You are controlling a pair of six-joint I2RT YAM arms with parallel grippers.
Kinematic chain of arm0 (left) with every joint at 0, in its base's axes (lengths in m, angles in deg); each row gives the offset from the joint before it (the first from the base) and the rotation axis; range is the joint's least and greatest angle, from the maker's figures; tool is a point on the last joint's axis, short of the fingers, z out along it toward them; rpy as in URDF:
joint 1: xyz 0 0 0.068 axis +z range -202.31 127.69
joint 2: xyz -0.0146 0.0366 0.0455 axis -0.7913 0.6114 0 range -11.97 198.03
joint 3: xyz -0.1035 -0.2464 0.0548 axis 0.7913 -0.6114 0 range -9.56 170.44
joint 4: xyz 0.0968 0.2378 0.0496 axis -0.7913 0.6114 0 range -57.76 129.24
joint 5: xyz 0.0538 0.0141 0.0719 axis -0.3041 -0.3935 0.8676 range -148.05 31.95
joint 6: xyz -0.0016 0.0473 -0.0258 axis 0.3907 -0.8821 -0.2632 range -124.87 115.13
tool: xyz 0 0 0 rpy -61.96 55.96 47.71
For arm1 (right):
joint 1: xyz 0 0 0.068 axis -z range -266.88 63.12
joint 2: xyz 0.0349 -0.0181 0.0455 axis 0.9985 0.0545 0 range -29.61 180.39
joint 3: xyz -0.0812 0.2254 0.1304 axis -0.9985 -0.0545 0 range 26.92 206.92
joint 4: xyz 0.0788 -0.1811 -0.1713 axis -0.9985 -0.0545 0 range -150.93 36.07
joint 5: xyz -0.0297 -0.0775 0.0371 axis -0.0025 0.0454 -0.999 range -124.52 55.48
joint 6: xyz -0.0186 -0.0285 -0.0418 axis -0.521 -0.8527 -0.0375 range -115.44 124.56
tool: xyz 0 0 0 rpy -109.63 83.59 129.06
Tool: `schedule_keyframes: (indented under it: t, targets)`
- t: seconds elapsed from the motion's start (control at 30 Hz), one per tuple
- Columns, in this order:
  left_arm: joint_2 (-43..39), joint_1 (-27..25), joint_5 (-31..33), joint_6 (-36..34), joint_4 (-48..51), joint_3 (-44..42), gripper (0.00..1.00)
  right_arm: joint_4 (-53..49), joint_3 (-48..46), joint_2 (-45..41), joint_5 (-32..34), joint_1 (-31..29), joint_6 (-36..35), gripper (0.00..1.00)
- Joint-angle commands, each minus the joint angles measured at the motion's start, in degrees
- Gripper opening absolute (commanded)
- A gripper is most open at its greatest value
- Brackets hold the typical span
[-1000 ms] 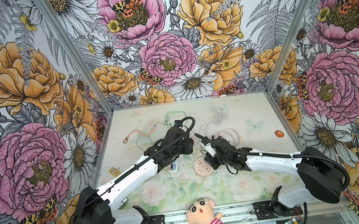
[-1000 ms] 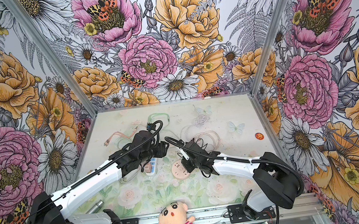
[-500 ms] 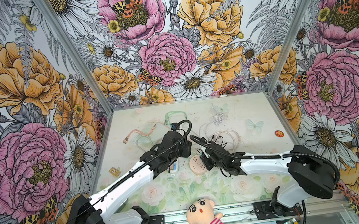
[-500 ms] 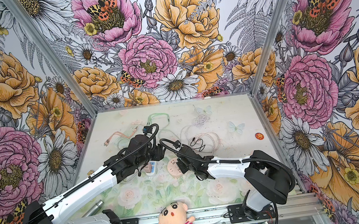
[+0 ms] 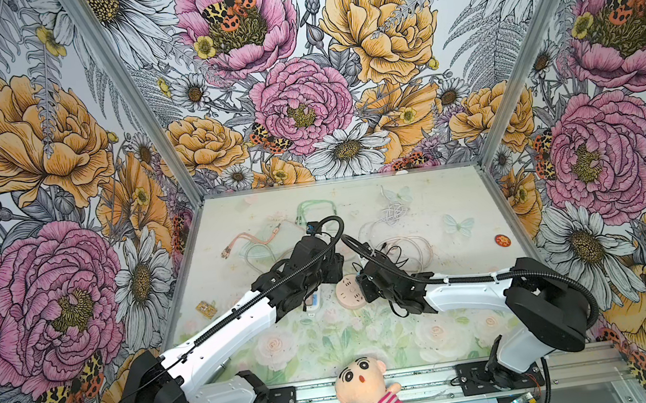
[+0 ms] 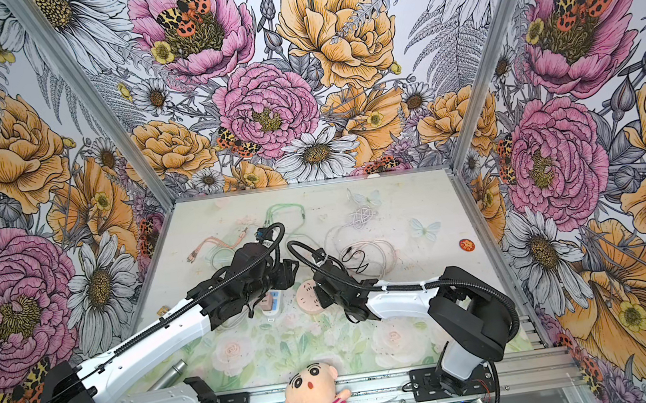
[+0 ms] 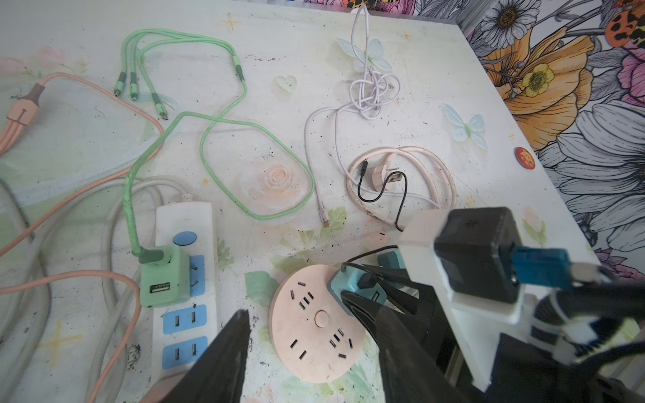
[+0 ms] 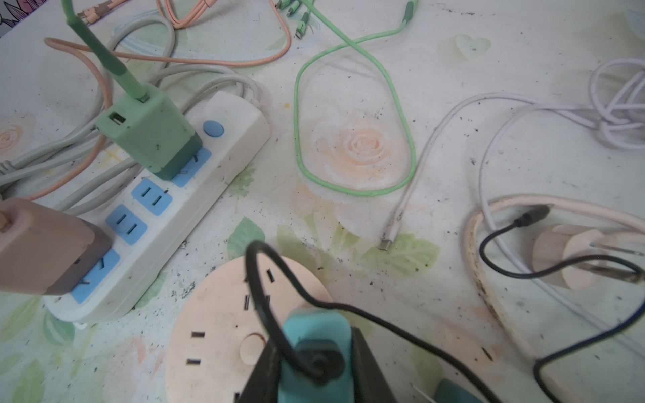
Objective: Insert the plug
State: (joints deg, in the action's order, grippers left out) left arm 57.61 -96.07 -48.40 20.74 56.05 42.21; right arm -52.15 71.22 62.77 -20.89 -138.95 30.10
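while at round socket (image 7: 303, 336), teal plug (image 7: 343, 284)

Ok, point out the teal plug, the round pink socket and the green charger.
teal plug (image 7: 338, 285), left wrist view, its exposed side face.
round pink socket (image 7: 320, 318), left wrist view, centre button.
green charger (image 7: 164, 275), left wrist view, middle of its body.
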Motion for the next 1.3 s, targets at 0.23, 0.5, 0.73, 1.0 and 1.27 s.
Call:
schedule_keyframes:
  t: [0.23, 0.5, 0.73, 1.0, 1.27]
  targets:
    - [-3.52, 0.87, 1.16, 1.10, 1.45, -0.75, 0.60, -25.97, -0.23, 9.45, -0.26, -1.85, 2.21, 0.00]
    - [-4.41, 1.85, -0.51, 1.47, 1.33, -0.79, 0.60, -32.62, 4.18, 12.91, -1.22, -2.03, 1.79, 0.00]
    - [-4.29, 2.10, -0.69, 0.85, 1.38, 0.42, 0.60, -33.41, 2.68, 10.80, -1.00, -0.88, 6.09, 0.00]
    - [-2.11, 2.20, -1.75, -0.07, 1.36, 2.93, 0.60, -33.09, -0.59, 5.86, -0.75, 2.23, 7.29, 0.00]
    - [-1.55, 2.20, -1.83, 0.23, 1.33, 3.78, 0.60, -33.24, 2.70, 1.71, -4.79, 2.27, -1.33, 0.00]
